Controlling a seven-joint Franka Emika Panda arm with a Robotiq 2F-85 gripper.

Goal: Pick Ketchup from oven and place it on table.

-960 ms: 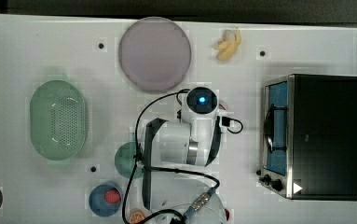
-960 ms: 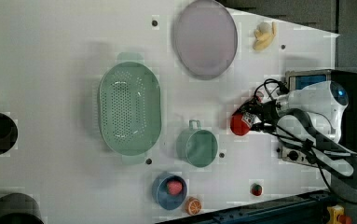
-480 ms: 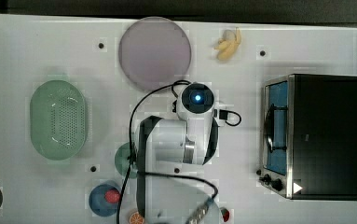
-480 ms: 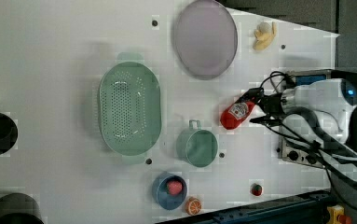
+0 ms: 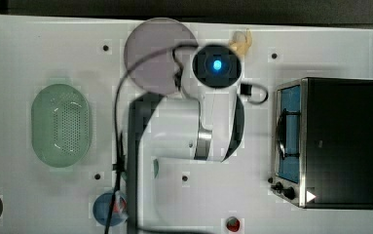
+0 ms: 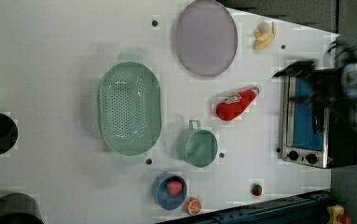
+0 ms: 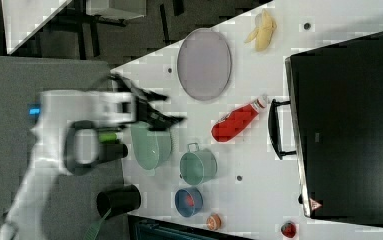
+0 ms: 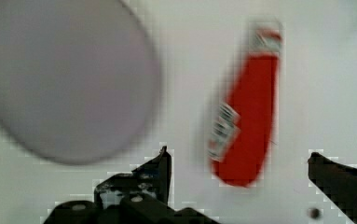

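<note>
Jaws of the black gripper (image 8: pixel 239 186) stand spread wide and hold nothing. Below the gap between them, clear of both fingers (image 8: pixel 160 170), the red plastic squeeze ketchup bottle (image 8: pixel 246 116) lies flat on the large white table (image 6: pixel 50 56). It rests outside the boxy silver-framed toaster oven (image 6: pixel 313 121), near the round grey plate (image 8: pixel 59 79) beside the jaws.

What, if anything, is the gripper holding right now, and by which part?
Nothing. The gripper is open with its fingers apart and above the ketchup, which lies on its side on the table, free of the fingers.
</note>
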